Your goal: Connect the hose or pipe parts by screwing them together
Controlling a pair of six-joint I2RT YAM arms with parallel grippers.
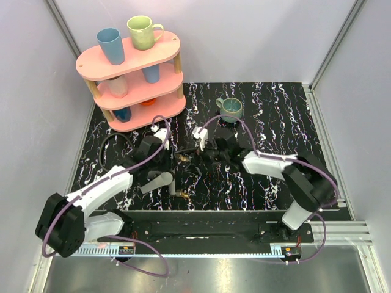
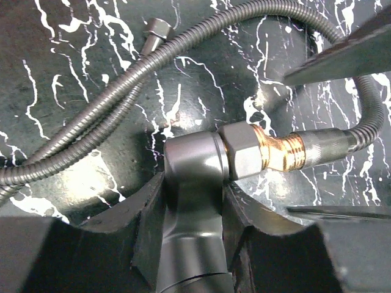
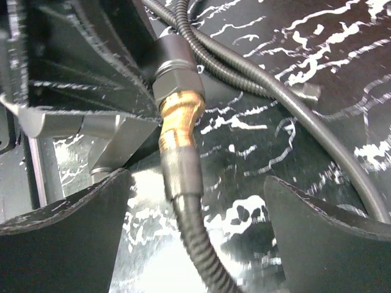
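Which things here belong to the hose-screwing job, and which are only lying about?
Job: hoses; brass fitting; grey piece, held in left gripper; free hose end.
Lying about: pink shelf; cups on it; mug on the table.

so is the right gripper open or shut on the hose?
Open. The right gripper has its fingers spread wide, clear gaps either side of the hose running between them.

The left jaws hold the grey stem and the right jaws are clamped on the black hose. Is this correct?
No. The right wrist view shows the right jaws open, standing on either side of the black hose without touching it.
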